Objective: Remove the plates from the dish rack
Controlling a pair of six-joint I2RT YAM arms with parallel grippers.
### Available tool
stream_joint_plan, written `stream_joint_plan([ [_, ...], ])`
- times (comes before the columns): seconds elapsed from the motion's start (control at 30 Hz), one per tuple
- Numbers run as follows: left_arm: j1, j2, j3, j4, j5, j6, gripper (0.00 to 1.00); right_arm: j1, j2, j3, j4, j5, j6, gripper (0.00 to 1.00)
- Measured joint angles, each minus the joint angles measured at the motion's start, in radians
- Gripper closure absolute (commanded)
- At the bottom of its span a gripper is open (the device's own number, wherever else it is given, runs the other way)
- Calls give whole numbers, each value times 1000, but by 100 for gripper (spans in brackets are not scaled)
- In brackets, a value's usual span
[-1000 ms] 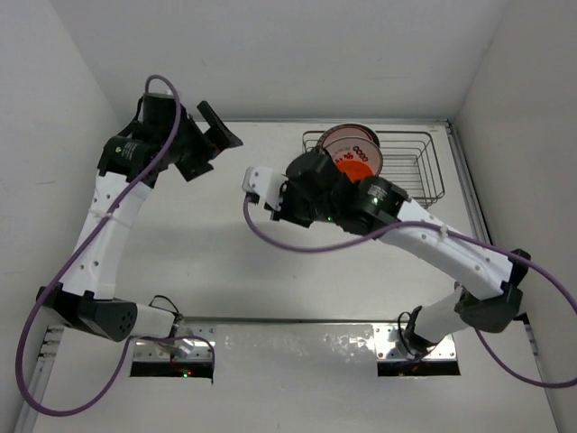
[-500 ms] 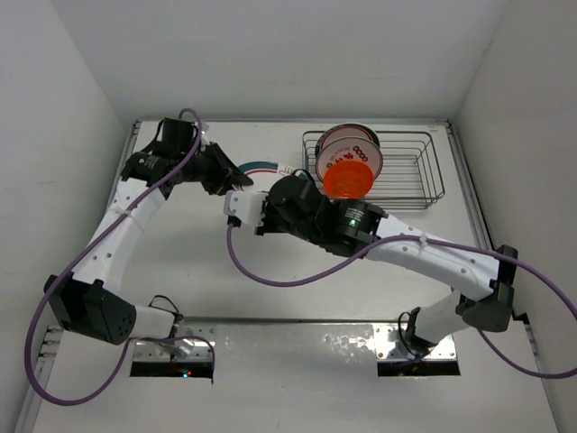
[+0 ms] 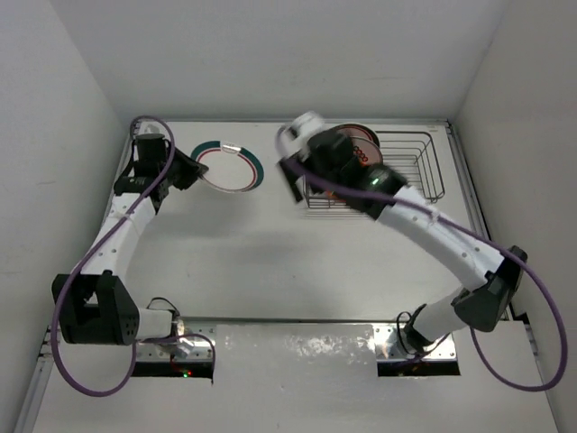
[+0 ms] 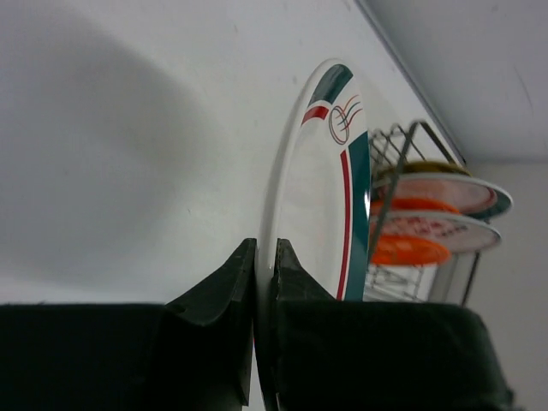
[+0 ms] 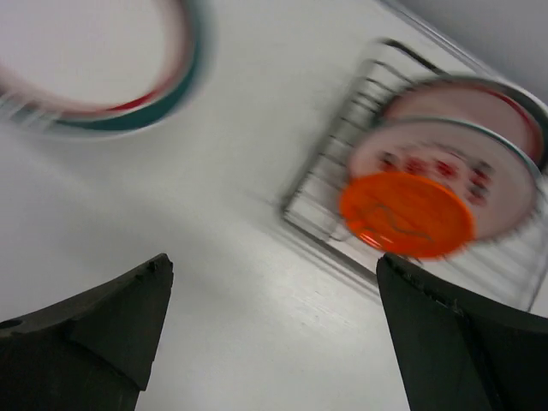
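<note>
My left gripper (image 4: 265,257) is shut on the rim of a white plate with a teal and red band (image 4: 330,171). From above, that plate (image 3: 230,167) lies roughly level at the far left of the table, with the left gripper (image 3: 187,168) at its left edge. My right gripper (image 5: 272,265) is open and empty over bare table, just left of the dish rack (image 5: 342,171). Two orange plates, two white plates (image 5: 445,154) and a yellowish one stand in the rack. In the top view my right arm partly hides the dish rack (image 3: 410,167) and its plates (image 3: 358,150).
The white enclosure walls close in on the left, back and right of the table (image 3: 270,262). The rack's right half (image 3: 419,176) holds nothing. A metal strip (image 3: 297,343) runs along the near edge between the arm bases.
The teal-rimmed plate passed from the right gripper to the left. The left jaws closed on it and carried it left, while the right gripper opened and swung back toward the rack.
</note>
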Motion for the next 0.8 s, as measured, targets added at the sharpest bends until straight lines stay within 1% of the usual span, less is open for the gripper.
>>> stream_joint_plan([
  [0.1, 25, 27, -87, 174, -63, 42, 100, -269, 8, 127, -149, -11, 245, 1],
  [0.13, 32, 55, -105, 232, -65, 51, 100, -384, 6, 156, -183, -25, 318, 1],
  [0.17, 44, 102, -121, 307, -58, 58, 100, -499, 3, 170, -212, -38, 399, 1],
  [0.27, 67, 236, -149, 455, -31, 66, 100, -696, -21, 123, -251, -125, 568, 1],
  [0.33, 89, 339, -152, 526, -6, 64, 100, -759, -46, 57, -257, -168, 651, 1],
  [0.4, 106, 433, -150, 576, 6, 63, 100, -765, -76, -9, -259, -210, 705, 1],
  [0.5, 126, 544, -134, 608, 37, 42, 100, -752, -92, -39, -259, -263, 743, 1],
  [0.6, 129, 610, -57, 622, 60, 31, 84, -744, -86, -30, -245, -295, 761, 3],
  [0.63, 129, 634, -19, 620, 58, 32, 73, -745, -81, -26, -235, -304, 769, 6],
  [0.67, 129, 657, 13, 617, 51, 34, 68, -744, -70, -18, -230, -306, 781, 8],
  [0.7, 129, 673, 33, 608, 47, 35, 55, -744, -50, 2, -229, -307, 800, 10],
  [0.73, 128, 700, 65, 597, 47, 37, 46, -744, -25, 22, -227, -306, 822, 12],
  [0.77, 129, 720, 88, 580, 41, 34, 40, -744, 7, 52, -231, -301, 850, 16],
  [0.8, 128, 741, 111, 558, 39, 33, 25, -744, 49, 86, -228, -295, 880, 17],
])
